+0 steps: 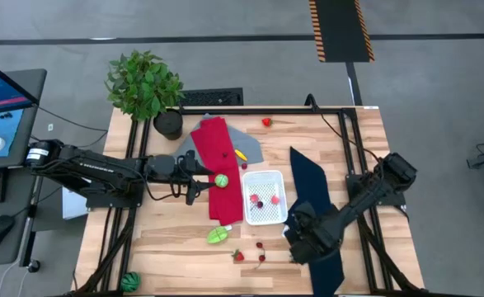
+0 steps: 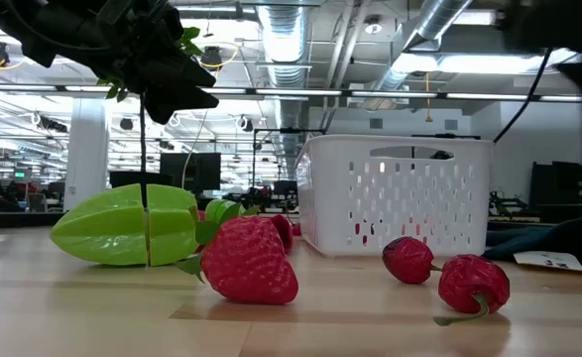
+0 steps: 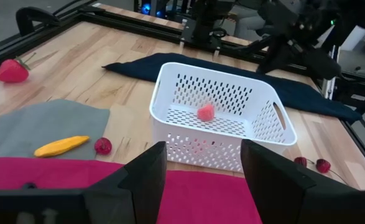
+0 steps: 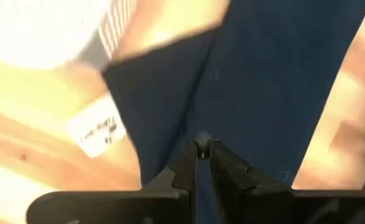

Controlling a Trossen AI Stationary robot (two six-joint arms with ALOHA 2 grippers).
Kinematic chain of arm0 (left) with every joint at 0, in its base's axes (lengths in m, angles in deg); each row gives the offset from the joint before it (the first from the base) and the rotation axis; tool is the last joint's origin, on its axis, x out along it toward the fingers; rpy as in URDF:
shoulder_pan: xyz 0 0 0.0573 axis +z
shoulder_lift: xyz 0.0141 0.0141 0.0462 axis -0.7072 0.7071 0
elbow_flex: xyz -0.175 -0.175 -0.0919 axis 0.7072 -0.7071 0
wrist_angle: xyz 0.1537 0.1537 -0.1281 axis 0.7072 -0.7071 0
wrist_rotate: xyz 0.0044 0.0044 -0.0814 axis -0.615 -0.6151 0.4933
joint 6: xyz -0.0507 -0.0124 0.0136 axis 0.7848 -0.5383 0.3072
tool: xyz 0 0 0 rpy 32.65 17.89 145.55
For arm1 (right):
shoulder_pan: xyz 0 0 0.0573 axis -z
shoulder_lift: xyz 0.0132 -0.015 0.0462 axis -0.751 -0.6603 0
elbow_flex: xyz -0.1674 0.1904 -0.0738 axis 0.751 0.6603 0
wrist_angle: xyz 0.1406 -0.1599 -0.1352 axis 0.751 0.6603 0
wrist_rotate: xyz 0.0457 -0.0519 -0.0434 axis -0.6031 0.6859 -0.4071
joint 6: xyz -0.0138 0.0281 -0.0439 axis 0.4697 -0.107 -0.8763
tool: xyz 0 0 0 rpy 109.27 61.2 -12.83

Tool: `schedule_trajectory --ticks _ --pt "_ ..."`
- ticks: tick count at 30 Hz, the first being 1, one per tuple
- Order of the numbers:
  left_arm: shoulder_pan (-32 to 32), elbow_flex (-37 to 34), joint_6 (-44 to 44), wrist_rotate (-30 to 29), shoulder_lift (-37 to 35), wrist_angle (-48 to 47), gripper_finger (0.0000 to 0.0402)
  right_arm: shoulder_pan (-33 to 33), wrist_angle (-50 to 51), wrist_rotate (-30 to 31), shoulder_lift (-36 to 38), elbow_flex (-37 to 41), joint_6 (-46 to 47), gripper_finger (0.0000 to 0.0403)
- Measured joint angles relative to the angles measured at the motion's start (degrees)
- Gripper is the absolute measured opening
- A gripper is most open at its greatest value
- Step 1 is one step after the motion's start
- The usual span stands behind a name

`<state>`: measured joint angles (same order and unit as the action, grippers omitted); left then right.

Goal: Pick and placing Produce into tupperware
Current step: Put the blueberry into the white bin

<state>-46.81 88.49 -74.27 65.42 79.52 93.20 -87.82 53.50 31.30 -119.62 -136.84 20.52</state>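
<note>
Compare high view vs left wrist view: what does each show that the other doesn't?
Only the high view: the potted plant, the green star fruit and strawberry near the table's front edge, and the green ball on the red cloth.

Only the left wrist view: the left pincer with its fingers apart and nothing between them, and the tub's perforated side walls.

Both: the white tub holding pink produce, the yellow piece on the grey cloth, and the far-edge strawberry.

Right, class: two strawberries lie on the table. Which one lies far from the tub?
The strawberry at the table's back edge, beyond the red cloth. The other strawberry lies near the tub, beside the cherries.
</note>
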Motion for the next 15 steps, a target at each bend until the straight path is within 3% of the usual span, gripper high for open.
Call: schedule_trajectory --ticks 9,15 --pt "0.00 0.00 -0.07 0.02 0.00 0.00 0.0196 6.15 0.22 11.66 0.00 -7.23 -12.49 0.0058" --pt "0.00 0.00 -0.16 0.02 0.00 -0.02 0.0196 10.04 -11.52 13.58 0.00 -8.24 -23.11 0.0058"
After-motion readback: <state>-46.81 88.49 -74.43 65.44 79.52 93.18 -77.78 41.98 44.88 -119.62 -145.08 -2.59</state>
